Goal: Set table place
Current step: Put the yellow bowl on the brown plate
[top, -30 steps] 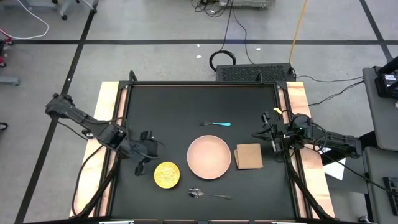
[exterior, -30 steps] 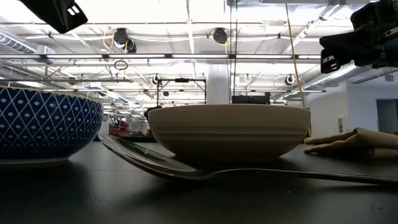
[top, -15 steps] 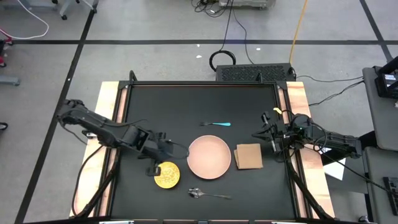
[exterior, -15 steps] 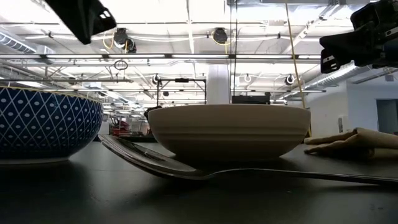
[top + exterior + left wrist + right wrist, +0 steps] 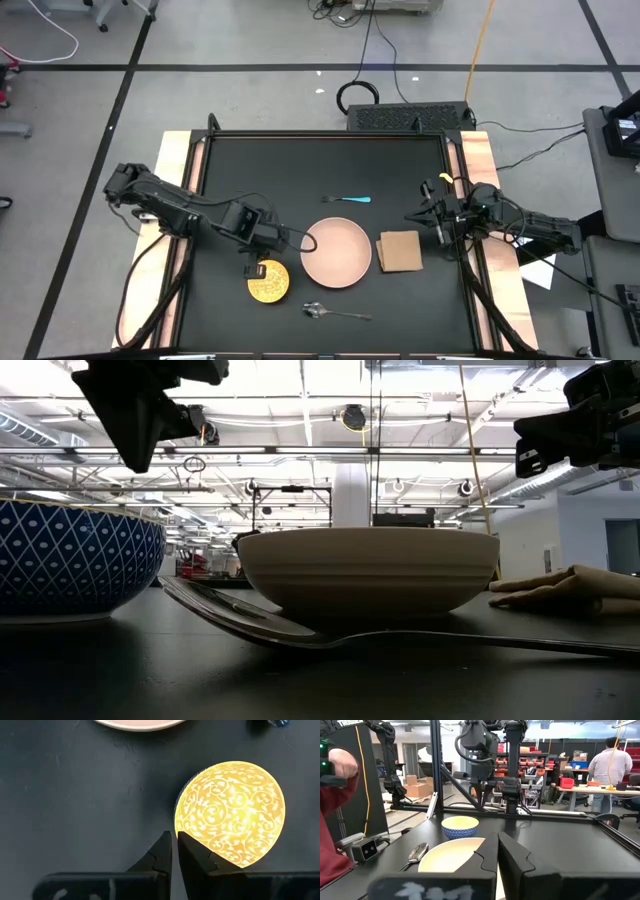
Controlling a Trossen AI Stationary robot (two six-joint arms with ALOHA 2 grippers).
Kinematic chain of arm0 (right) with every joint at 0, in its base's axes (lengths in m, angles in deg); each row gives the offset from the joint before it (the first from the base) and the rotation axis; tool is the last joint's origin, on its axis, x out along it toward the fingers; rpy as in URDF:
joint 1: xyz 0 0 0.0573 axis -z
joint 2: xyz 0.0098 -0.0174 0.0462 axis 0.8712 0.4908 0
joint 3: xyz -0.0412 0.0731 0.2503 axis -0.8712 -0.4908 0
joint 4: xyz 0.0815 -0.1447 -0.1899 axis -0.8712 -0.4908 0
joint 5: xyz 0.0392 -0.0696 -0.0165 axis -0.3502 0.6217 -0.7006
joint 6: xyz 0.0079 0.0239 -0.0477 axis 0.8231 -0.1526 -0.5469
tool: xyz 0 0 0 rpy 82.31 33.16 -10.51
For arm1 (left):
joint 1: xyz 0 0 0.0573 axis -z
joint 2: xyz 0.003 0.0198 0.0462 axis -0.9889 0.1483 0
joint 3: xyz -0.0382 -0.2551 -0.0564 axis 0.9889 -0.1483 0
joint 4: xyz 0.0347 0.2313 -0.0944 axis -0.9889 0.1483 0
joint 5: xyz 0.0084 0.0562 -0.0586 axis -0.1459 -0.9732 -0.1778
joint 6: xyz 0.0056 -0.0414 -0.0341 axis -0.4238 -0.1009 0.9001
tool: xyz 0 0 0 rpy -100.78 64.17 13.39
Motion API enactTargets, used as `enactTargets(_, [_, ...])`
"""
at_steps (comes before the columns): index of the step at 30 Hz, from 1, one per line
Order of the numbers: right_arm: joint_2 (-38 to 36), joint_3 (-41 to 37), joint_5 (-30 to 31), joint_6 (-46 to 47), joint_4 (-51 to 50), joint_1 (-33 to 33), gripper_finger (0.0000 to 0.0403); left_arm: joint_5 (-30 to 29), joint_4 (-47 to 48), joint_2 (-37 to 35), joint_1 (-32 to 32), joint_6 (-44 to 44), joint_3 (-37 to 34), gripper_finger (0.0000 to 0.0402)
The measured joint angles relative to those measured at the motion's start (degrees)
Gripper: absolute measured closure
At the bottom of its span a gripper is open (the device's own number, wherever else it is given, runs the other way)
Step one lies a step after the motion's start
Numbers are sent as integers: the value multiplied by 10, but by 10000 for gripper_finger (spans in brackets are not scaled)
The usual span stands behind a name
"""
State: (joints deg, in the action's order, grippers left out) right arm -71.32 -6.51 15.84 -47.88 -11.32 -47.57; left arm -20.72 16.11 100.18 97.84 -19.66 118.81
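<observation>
The yellow dish (image 5: 268, 281) sits on its base on the table near the near edge; in the low view it shows as a blue-patterned bowl (image 5: 70, 560). My left gripper (image 5: 173, 839) hangs shut above the dish's rim (image 5: 186, 827) and stays well clear of it in the low view (image 5: 140, 410). The pink plate (image 5: 336, 252) lies to the right of the dish. The tan napkin (image 5: 400, 251), the blue-handled fork (image 5: 350, 199) and the silver spoon (image 5: 335, 313) lie flat around the plate. My right gripper (image 5: 425, 215) waits shut above the table, to the right of the napkin.
The table (image 5: 230, 170) has bare black surface across its far quarter and left side. A cable coil (image 5: 357, 96) and a black box lie on the floor beyond the far edge. People stand in the room beyond the table in the right wrist view (image 5: 607, 762).
My left arm has reached toward the table's right, and its gripper has moved from left of the yellow dish to above the dish's rim. It has come lower in the low view. Nothing on the table has moved.
</observation>
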Motion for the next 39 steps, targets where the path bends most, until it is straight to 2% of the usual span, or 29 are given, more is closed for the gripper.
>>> enactTargets(13, [0,0,0,11,0,0,403,31,-9,9,-2,36,0,363])
enactTargets(16, [0,0,0,11,0,0,403,41,-14,24,-2,38,0,340])
enactTargets(23, [0,0,0,11,0,0,403,44,-13,70,-6,19,0,252])
enactTargets(29, [0,0,0,11,0,0,403,37,-15,75,-6,14,0,193])
enactTargets(33, [0,0,0,11,0,0,403,31,-17,74,-6,14,0,171])
enactTargets(39, [0,0,0,11,0,0,403,8,-46,74,-9,-11,-1,167])
